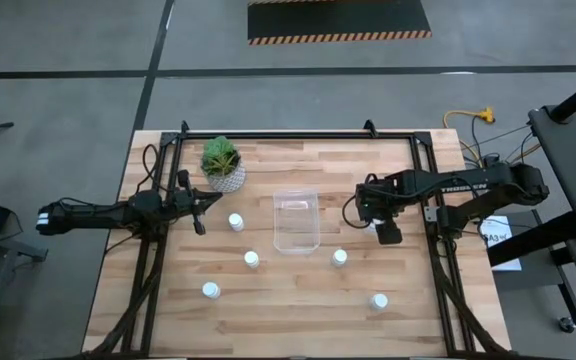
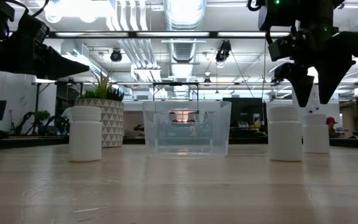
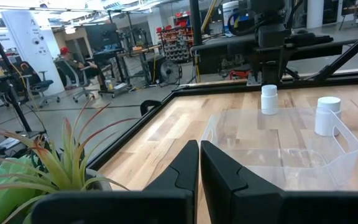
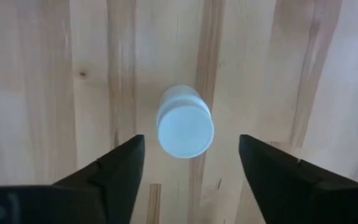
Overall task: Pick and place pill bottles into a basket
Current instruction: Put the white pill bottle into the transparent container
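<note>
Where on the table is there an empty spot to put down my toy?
The table's front strip, between the front-left bottle and the front-right bottle, is bare wood. The back edge right of the potted plant is bare too. It is crowded around the clear basket, with bottles and both grippers close.

Looking straight down from overhead, level across the table (image 2: 179,186) from its surface, forward from the left wrist, down from the right; basket (image 1: 296,221) shared by overhead, low, left wrist.

Two matte-black jointed arms — black cables, pointed wedge-shaped jaws.
</note>
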Available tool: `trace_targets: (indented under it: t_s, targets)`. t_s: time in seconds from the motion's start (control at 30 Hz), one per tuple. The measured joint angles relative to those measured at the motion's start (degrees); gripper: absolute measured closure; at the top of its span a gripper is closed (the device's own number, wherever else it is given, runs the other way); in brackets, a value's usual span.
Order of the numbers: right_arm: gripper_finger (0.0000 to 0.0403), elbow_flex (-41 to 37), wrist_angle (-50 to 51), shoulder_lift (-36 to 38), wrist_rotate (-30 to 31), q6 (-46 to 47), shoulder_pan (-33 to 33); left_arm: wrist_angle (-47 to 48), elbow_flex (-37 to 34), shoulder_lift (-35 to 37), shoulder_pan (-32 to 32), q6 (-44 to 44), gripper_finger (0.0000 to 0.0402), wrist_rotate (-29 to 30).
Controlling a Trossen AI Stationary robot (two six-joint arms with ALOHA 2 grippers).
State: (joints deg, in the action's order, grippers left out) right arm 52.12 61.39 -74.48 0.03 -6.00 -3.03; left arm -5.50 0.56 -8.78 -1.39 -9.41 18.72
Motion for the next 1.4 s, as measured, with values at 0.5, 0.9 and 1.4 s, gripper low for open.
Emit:
trace_targets:
  t_s: [0.5, 0.9, 1.4]
  targets:
    - [0.0126, -5.1, -6.0, 0.0, 0.0, -1.6, 0.0, 0.0, 0.0, 0.0, 0.0, 0.0, 0.0402, 0.0]
    - [0.014, -6.4, -8.5, 0.0, 0.0, -2.1, 0.0, 0.0, 0.0, 0.0, 0.0, 0.0, 0.0402, 0.0]
    - [0.0159, -7.2, -9.5, 0.0, -0.1, -2.1, 0.0, 0.0, 0.0, 0.0, 0.0, 0.0, 0.0402, 0.0]
